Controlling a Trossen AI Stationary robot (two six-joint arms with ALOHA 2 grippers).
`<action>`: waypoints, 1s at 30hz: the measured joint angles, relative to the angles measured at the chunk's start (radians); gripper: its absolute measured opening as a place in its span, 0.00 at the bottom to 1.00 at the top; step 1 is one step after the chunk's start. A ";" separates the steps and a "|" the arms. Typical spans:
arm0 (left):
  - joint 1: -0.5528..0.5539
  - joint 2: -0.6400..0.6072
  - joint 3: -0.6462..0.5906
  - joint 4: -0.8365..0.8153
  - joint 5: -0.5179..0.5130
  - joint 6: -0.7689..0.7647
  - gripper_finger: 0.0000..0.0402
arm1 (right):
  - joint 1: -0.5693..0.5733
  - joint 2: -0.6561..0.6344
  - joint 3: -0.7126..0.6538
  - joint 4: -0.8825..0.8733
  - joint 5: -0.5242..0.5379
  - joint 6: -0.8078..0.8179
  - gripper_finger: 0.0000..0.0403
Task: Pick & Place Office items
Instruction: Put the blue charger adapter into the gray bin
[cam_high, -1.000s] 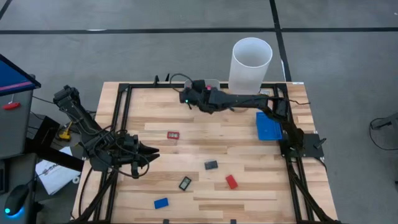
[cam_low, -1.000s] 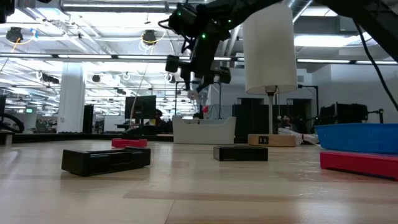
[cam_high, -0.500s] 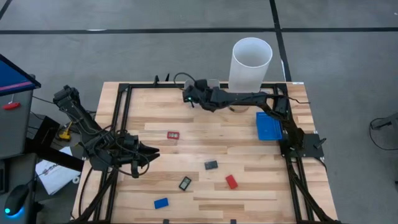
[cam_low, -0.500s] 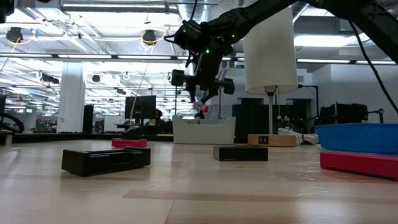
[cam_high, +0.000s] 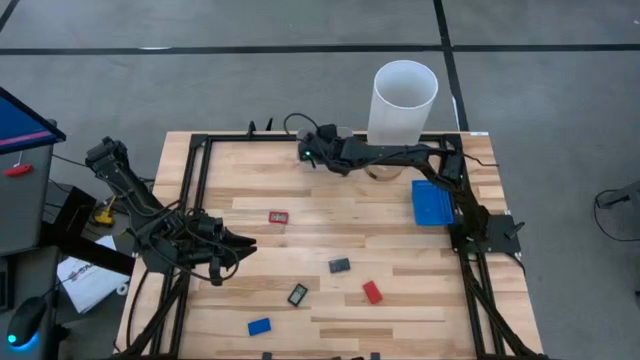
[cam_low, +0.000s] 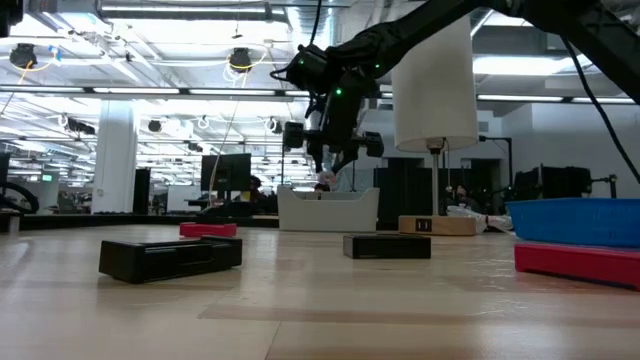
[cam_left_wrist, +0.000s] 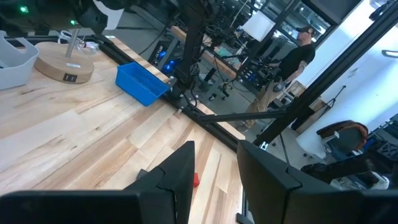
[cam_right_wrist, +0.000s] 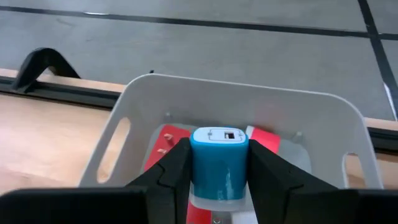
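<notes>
The right gripper (cam_right_wrist: 217, 171) is clamped on a smooth, rounded blue-and-white block (cam_right_wrist: 219, 158) just above a white plastic tray (cam_right_wrist: 152, 102) with curved walls, red pieces (cam_right_wrist: 166, 138) inside. The left gripper (cam_high: 245, 246), fingers slightly apart, waits over the pale wooden desk (cam_high: 330, 230).

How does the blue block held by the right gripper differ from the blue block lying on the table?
The held blue block is clamped upright between the right gripper fingers, above the grey tray; the other blue block lies flat and free on the wooden table, near its front edge. The held one shows a white top; the lying one looks darker blue. Both are small blue pieces.
</notes>
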 joint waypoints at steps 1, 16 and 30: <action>0.000 0.000 0.000 0.000 0.000 0.000 0.29 | -0.002 0.000 0.000 -0.003 0.000 0.000 0.28; 0.000 0.000 0.000 0.030 0.004 0.027 0.29 | -0.005 0.000 0.000 -0.083 0.001 0.061 0.36; 0.000 0.000 0.000 0.029 0.032 0.028 0.29 | -0.004 0.000 0.001 -0.067 -0.004 0.020 0.45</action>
